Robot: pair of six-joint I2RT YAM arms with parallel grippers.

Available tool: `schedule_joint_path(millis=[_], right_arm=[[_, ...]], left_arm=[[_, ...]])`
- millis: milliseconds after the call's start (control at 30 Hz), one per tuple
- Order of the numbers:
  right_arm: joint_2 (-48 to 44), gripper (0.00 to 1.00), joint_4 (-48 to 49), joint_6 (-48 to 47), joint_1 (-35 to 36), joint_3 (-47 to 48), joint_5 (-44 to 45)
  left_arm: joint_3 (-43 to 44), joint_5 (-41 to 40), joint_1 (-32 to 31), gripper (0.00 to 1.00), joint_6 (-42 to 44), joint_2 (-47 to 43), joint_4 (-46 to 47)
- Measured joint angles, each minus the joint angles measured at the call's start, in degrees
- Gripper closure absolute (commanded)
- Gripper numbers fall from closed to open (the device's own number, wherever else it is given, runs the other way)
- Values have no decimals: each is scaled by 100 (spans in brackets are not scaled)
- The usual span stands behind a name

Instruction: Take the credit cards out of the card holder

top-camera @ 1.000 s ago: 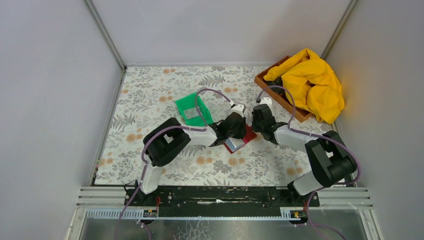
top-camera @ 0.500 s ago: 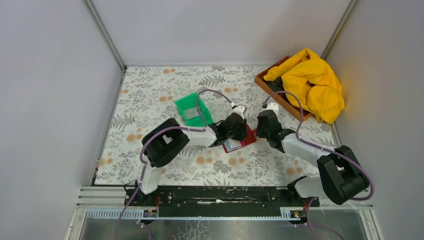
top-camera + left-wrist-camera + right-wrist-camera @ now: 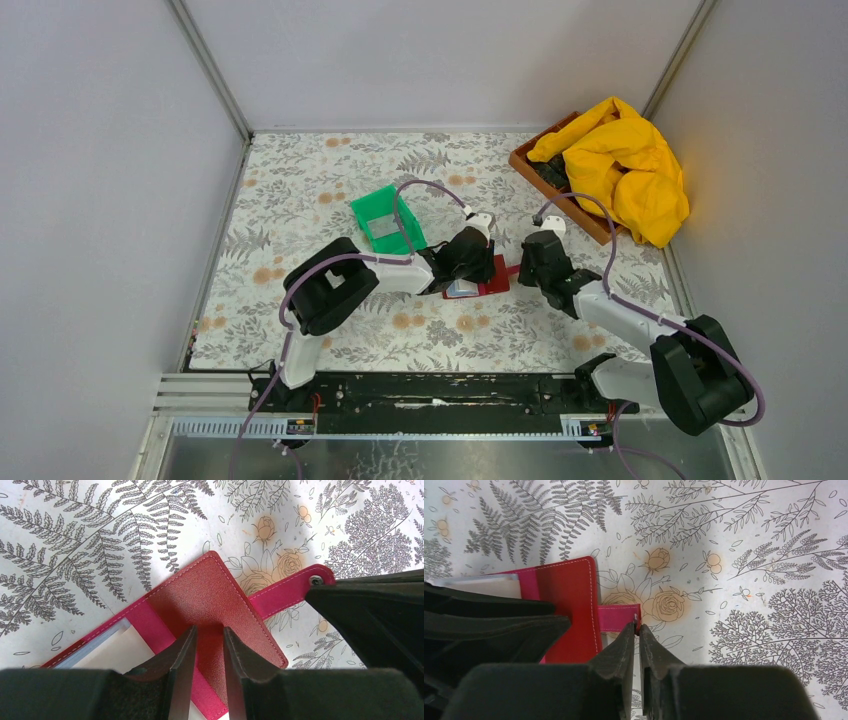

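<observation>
Right gripper (image 3: 638,628) rightward, maybe on strap (image 3: 615,618)

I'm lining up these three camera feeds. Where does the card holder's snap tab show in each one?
Top external: the snap tab sticks out to the right of the card holder, mid-table between the two arms.
Left wrist: snap tab right of centre, its stud towards the upper right.
Right wrist: snap tab at centre, its end pinched by the right hand.
Shared landmark: the card holder's dark red cover.
</observation>
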Motion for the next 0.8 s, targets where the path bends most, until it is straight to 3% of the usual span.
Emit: schedule_joint_path(millis=[100, 267, 333, 433, 800], right_arm=[[-175, 73, -35, 22, 0, -13, -24], [-649, 69, -177, 39, 0, -13, -142], [-894, 74, -214, 37, 0, -13, -243], [-1126, 92, -140, 4, 0, -11, -407], [326, 97, 645, 192, 0, 105, -1268]], left_arm=[[0, 28, 0, 66, 0, 0, 0], [0, 72, 0, 66, -2, 0, 0], [0, 76, 0, 66, -2, 0, 0], [0, 90, 0, 65, -4, 0, 0], [0, 94, 0, 65, -7, 0, 0]])
